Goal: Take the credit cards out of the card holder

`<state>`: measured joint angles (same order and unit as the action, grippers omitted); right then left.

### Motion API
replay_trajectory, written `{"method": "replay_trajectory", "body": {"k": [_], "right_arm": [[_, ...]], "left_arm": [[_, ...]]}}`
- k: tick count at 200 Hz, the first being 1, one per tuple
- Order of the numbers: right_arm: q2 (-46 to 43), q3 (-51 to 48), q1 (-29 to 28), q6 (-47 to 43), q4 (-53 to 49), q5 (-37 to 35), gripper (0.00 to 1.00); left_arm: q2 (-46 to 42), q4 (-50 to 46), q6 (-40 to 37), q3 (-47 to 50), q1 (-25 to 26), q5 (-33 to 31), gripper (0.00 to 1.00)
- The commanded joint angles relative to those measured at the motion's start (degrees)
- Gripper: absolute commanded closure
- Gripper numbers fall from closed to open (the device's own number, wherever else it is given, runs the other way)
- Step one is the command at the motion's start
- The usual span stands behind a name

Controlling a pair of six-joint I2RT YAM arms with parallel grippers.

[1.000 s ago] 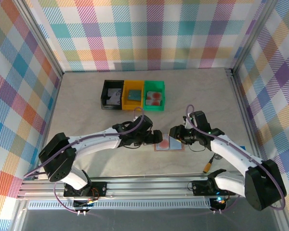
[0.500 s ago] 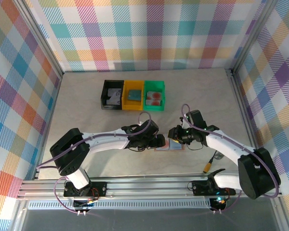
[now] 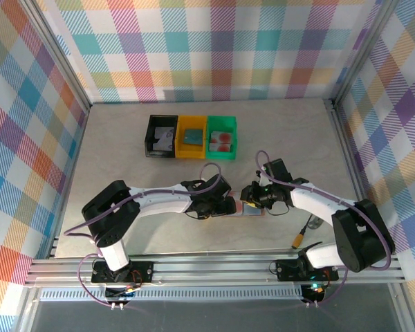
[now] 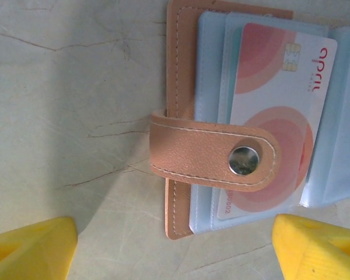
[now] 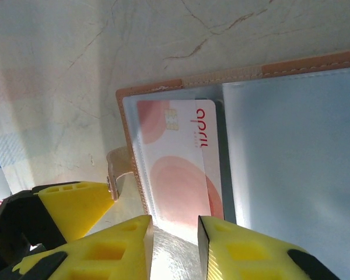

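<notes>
Two arms reach inward over the pale table (image 3: pixel 124 207) and meet near its front middle. Behind them, three bins stand in a touching row: black bin (image 3: pixel 149 135) with a grey-white card (image 3: pixel 164 140), yellow bin (image 3: pixel 192 119) with a teal card (image 3: pixel 191 137), green bin (image 3: pixel 221 120) with a red-spotted card (image 3: pixel 222 140).

Between the two grippers the card holder (image 3: pixel 252 211) lies open and flat on the table, its reddish-brown cover down and its pale blue pockets up. The left gripper (image 3: pixel 225 205) sits at the holder's left edge with its yellow fingers spread wide and nothing between them. The right gripper (image 3: pixel 247 196) stands over the holder with its fingers drawn close, a narrow gap left (whether they pinch anything I cannot tell).

One credit card (image 4: pixel 274 105), pale with red-orange circles, sits in the left pocket, its near end right at the right gripper's fingertips. The closing strap (image 4: pixel 192 151) curls up at the holder's left edge, and its metal snap (image 4: pixel 244 160) faces up.
</notes>
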<state>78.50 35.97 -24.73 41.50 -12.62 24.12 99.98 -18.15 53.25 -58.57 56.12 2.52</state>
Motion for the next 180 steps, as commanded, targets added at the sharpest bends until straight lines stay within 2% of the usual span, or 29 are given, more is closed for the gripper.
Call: {"method": "replay_trajectory", "body": {"k": [1,49,110,180], "right_arm": [[0.64,0.93,0.12,-1.19,1.13,0.23,0.73],[1.81,0.77,0.12,-1.86,1.22,-1.40,0.74],[3.50,-0.61,0.17,-2.01,4.80,0.53,0.77],[4.59,-0.30,0.13,-2.19,3.94,-1.44,0.75]], "left_arm": [[2.12,-2.71,1.06,-1.31,0.57,0.90,0.14],[4.48,-4.26,1.06,-2.34,0.57,1.17,0.14],[6.12,-5.20,1.33,-2.25,0.66,1.07,0.15],[9.73,-9.01,2.11,-4.28,0.66,0.98,0.16]]}}
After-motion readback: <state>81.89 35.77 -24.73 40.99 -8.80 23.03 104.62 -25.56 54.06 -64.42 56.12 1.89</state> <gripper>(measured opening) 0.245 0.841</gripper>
